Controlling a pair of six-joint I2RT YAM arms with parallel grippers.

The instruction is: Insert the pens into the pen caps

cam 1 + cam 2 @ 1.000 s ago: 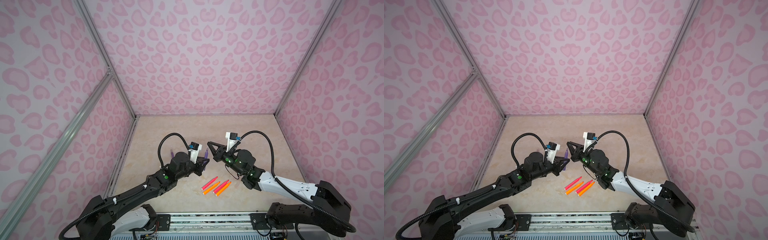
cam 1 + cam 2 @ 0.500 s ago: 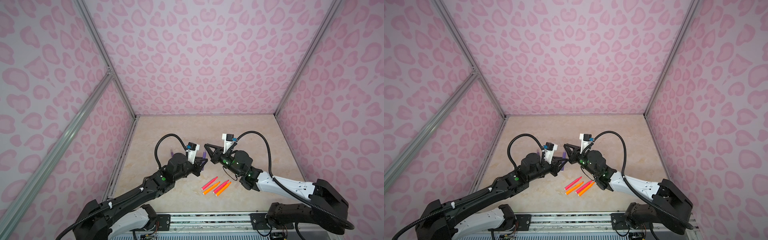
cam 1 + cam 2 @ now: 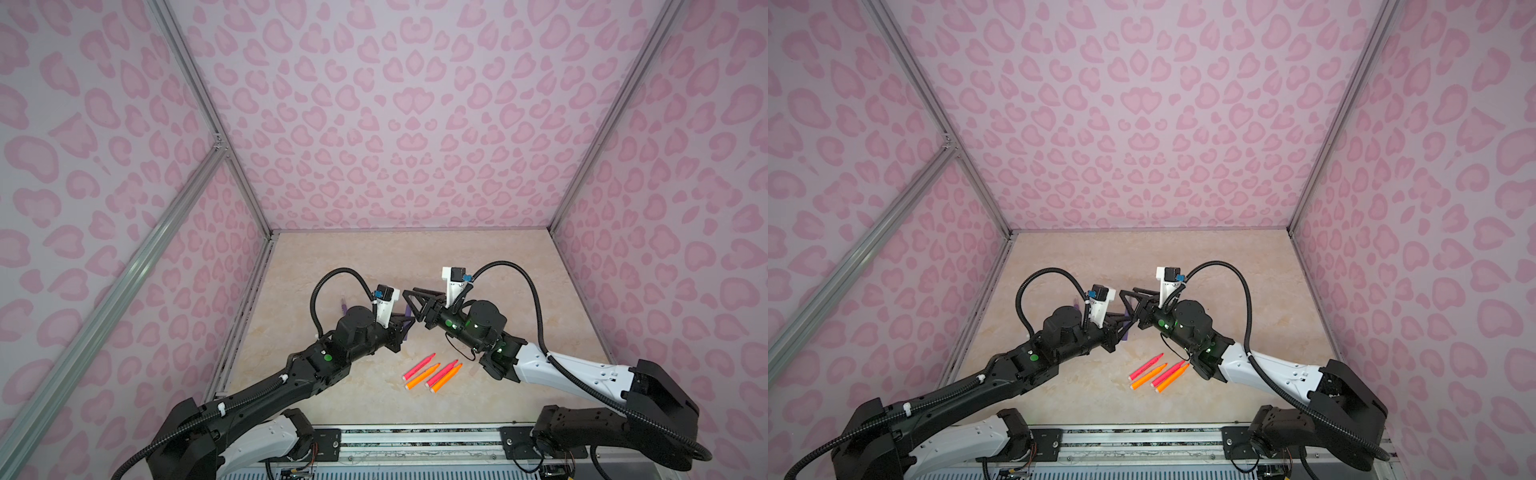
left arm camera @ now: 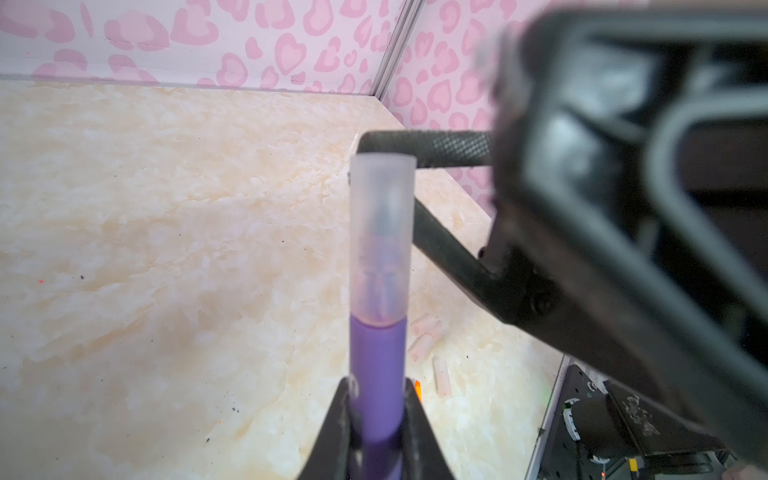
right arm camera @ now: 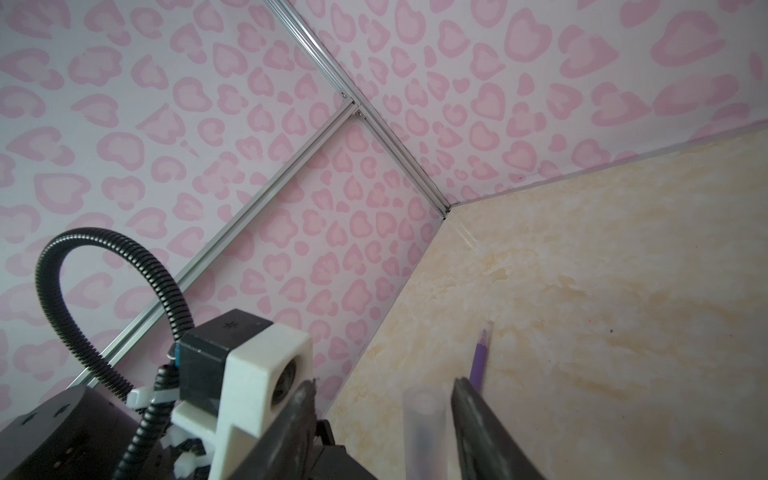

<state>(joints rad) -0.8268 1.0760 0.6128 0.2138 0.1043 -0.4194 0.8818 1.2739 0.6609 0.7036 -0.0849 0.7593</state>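
Observation:
My left gripper point(image 4: 377, 386) is shut on a purple pen point(image 4: 376, 365), held off the table at mid-scene point(image 3: 408, 311). A clear pen cap point(image 4: 382, 232) sits over the pen's tip. My right gripper point(image 5: 382, 384) is open, its jaws standing apart on either side of that cap point(image 5: 426, 432) without pinching it; its fingers point(image 4: 440, 148) show behind the cap. In both top views the two grippers meet tip to tip point(image 3: 410, 307) point(image 3: 1127, 307). A second purple pen point(image 5: 480, 361) point(image 3: 344, 306) lies on the table at the left, with a clear cap on its tip.
Two pink-red pens point(image 3: 419, 366) point(image 3: 441, 372) and two orange pens point(image 3: 422, 376) point(image 3: 446, 379) lie side by side near the front, uncapped. Loose clear caps point(image 4: 423, 332) point(image 4: 441, 374) lie on the beige table point(image 3: 478, 266) under the right arm. Pink patterned walls enclose three sides.
My right gripper's jaws have opened and moved in around the cap, which stays on the purple pen. The left gripper keeps its hold in nearly the same place.

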